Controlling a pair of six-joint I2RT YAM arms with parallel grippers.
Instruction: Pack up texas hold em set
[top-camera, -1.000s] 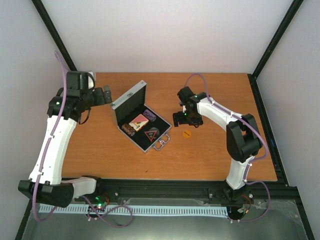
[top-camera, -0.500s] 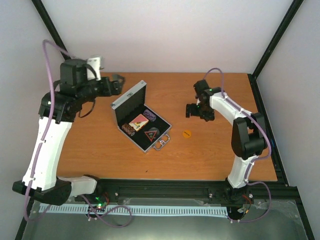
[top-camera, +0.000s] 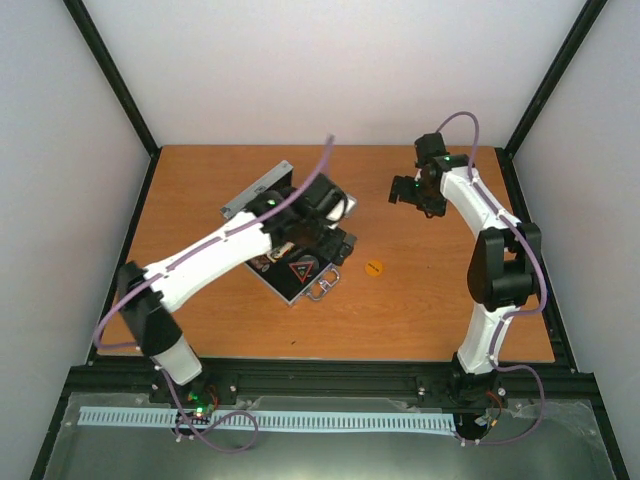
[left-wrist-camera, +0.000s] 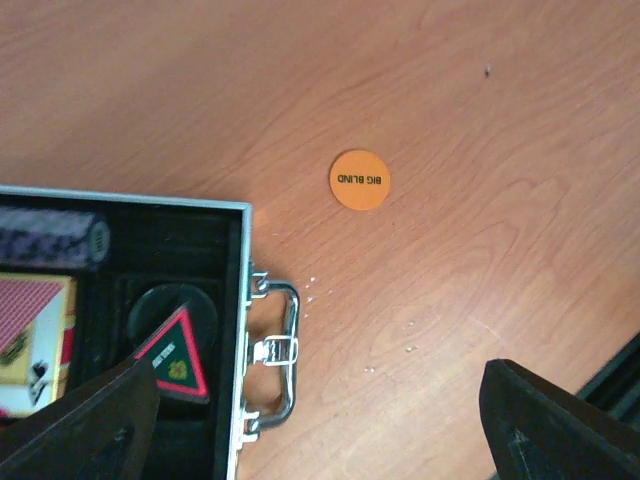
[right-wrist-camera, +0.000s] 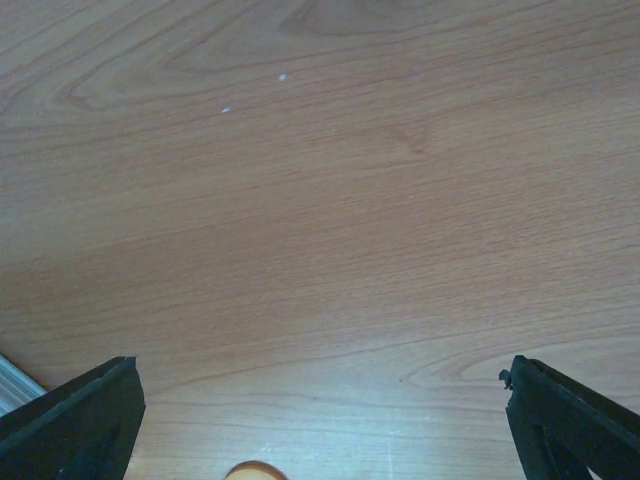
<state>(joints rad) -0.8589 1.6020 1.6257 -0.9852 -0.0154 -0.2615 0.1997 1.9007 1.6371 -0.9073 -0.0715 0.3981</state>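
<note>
Case (left-wrist-camera: 150, 255) lies lid-up on your bench (top-camera: 450, 300), orange disc (left-wrist-camera: 359, 180) loose near its handle (left-wrist-camera: 290, 345). Left tool (left-wrist-camera: 320, 430) above case, right tool (right-wrist-camera: 320, 420) well away; both spread wide, empty.

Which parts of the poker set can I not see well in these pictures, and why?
- Top view: the left arm covers much of the open case; its contents there are hidden.
- Left wrist view: the card deck is cut by the left edge; the chip stack is cut there too.
- Right wrist view: an orange shape is cut by the bottom edge; whether it is a disc, I cannot tell.
</note>
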